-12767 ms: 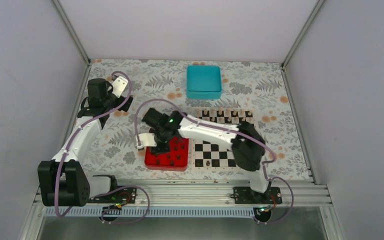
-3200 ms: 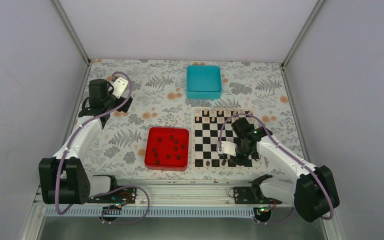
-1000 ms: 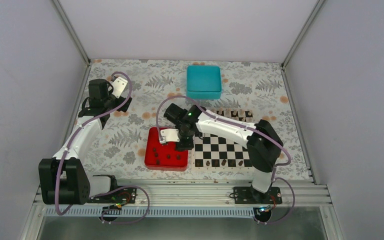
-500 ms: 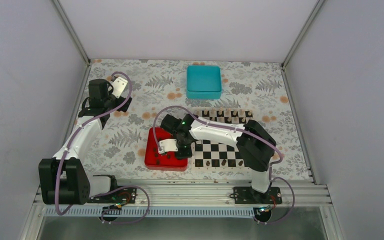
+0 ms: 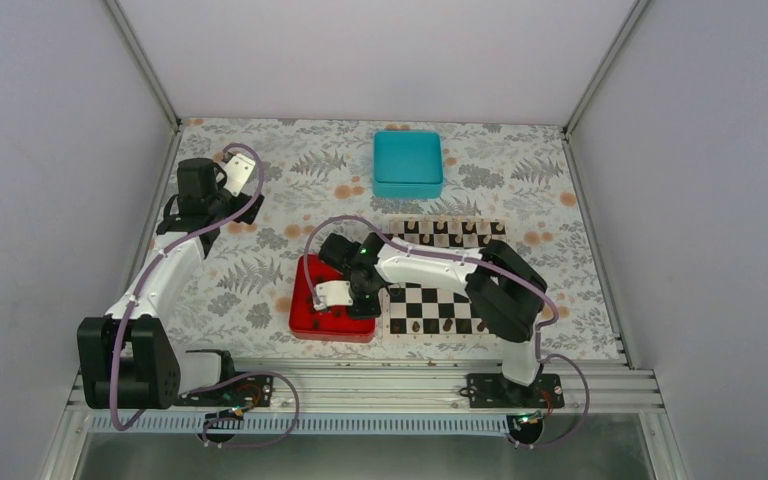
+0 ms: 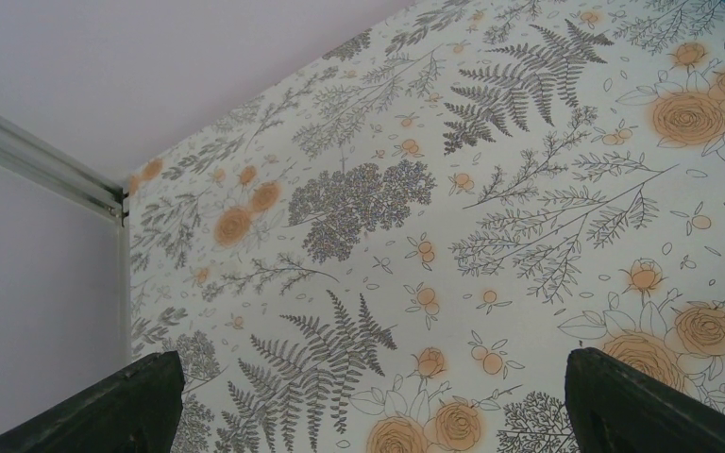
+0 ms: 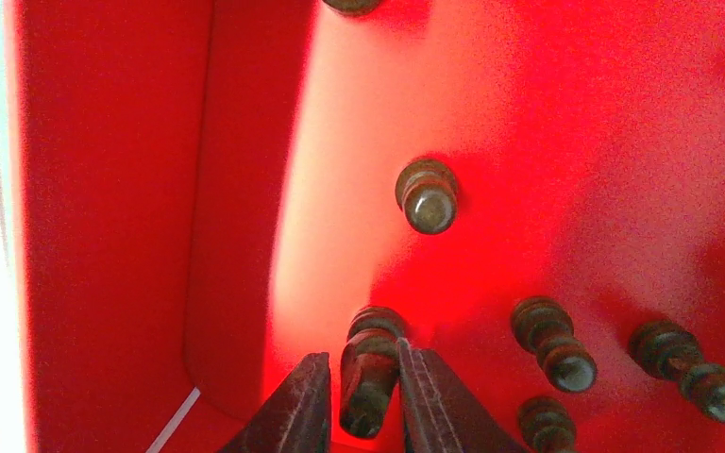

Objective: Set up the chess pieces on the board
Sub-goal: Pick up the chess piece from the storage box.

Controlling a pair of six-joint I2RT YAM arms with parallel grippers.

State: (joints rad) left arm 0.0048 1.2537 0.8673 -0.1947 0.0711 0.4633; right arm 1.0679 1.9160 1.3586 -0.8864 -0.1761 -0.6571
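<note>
Just beside tray wall (image 7: 245,189): fingers (image 7: 297,411), piece (image 7: 370,370).

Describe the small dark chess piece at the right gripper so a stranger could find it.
Find the red square tray left of the black and white checkered board. The dark piece is nearest the tray's corner, alone between the fingers of the right gripper.

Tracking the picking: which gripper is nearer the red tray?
Right. The right gripper is inside the red tray, fingers flanking a dark chess piece; the left gripper hangs over the tablecloth, far to its left.
</note>
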